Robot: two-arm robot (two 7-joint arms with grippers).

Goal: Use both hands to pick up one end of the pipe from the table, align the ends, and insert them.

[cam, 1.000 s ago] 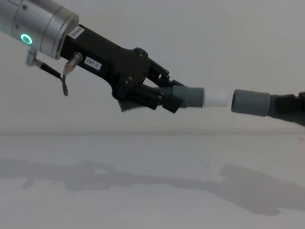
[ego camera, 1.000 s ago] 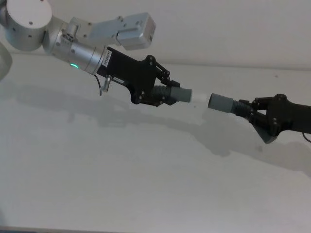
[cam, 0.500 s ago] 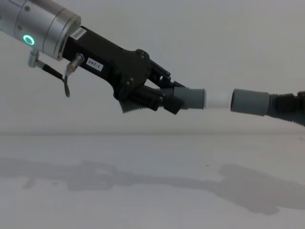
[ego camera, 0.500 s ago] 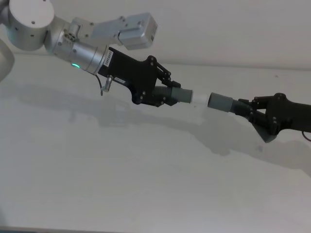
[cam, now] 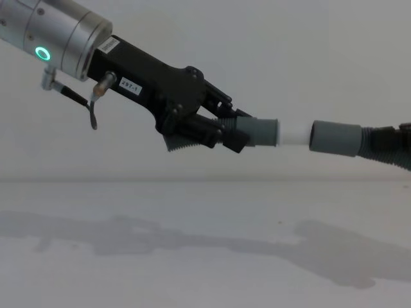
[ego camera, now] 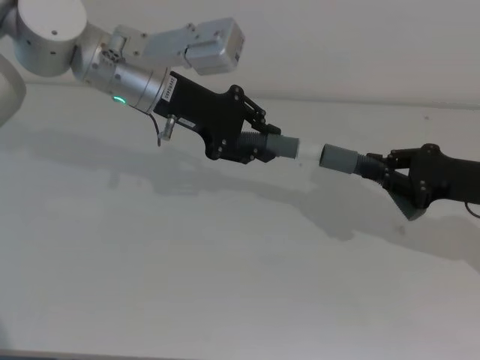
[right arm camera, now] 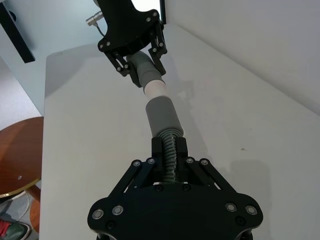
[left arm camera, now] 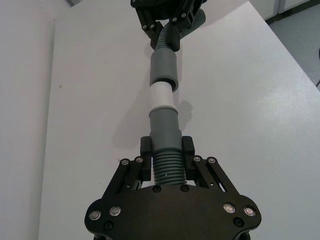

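I hold both pipes above the worktop (ego camera: 225, 285): left gripper (cam: 225, 131) jaws clamped on ribbed hose, white tip (cam: 294, 134) at the 9 o'clock mouth of socket cuff (cam: 335, 138), right gripper (ego camera: 386, 174) jaws clamped too; slight tilt could jam insertion.

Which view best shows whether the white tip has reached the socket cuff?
Chest view: side-on, the white tip meets the socket cuff. Both wrist views look along the pipe; the head view washes the tip out.

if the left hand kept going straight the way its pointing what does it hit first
Probably the socket cuff held by the right hand. The left hand points its white tip right at the socket's mouth, so the tip would meet it first; the wrist views suggest they're roughly aligned.
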